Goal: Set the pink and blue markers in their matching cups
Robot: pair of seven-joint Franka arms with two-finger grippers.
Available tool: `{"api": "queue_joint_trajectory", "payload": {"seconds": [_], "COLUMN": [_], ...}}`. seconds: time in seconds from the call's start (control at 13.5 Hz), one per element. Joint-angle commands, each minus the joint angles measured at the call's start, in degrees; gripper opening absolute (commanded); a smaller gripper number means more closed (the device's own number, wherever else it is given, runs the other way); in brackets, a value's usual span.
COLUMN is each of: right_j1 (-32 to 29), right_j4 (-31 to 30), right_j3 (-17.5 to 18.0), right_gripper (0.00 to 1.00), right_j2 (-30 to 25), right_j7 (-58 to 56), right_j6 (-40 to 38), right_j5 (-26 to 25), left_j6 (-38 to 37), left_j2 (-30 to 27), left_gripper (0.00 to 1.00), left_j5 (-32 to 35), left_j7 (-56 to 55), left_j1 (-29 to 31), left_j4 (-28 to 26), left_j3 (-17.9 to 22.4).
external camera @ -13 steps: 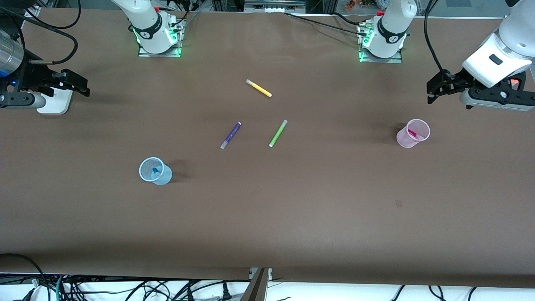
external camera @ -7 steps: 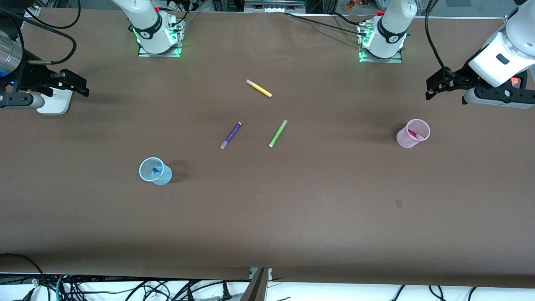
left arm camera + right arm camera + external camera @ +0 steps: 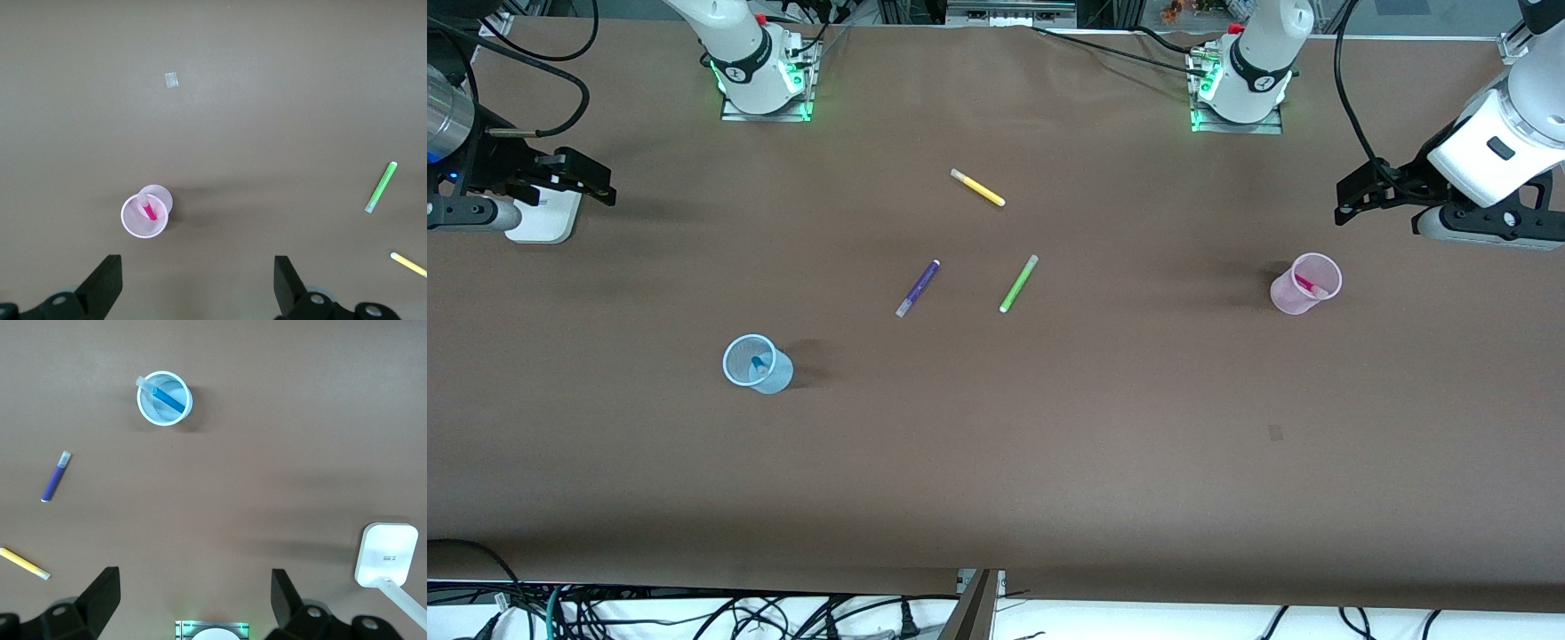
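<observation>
inside the pale pink cup we see the pink marker leaning at a slant, its pale cap end up against the rim; the left wrist view shows the same, marker in cup. toward the right arm's end of the table, and nearer the front camera, the blue marker leans the same way inside the pale blue cup, seen from the right wrist too, marker in cup.

we judge the task done as things lie: each marker sits in its own colour, so no coming move turns on either marker's long axis. if one were needed, the pink cup lies closest to the left gripper, which hangs in the air over the table's left-arm end with its jaws spread wide and nothing between them. the right gripper hangs likewise over the opposite end, wide and empty, above a white box, well apart from the blue cup.

between the cups, farther from the camera, lie the purple pen, the green pen and the yellow pen, all flat on the brown table and untouched.
</observation>
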Motion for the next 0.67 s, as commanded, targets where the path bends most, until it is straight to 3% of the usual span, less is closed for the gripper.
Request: {"api": "queue_joint_trajectory", "payload": {"seconds": [0.0, 0.59], "right_j1": [-0.17, -0.35], "right_j4": [1.47, 1.47], "right_j3": [0.09, -0.17], "right_gripper": [1.00, 1.00], "right_j2": [0.44, 0.44], "right_j7": [0.17, 0.34], "right_j6": [-1.11, -1.37], "right_j5": [-0.56, -0.39], "left_j6": [-1.69, -1.96], "left_j2": [1.02, 2.52], "left_gripper": [1.00, 1.00], "left_j5": [0.00, -0.18], "left_j7": [-0.30, -0.21], "left_j1": [0.64, 1.17], "left_j4": [2.99, 4.76], "left_j3": [0.03, 0.03]}}
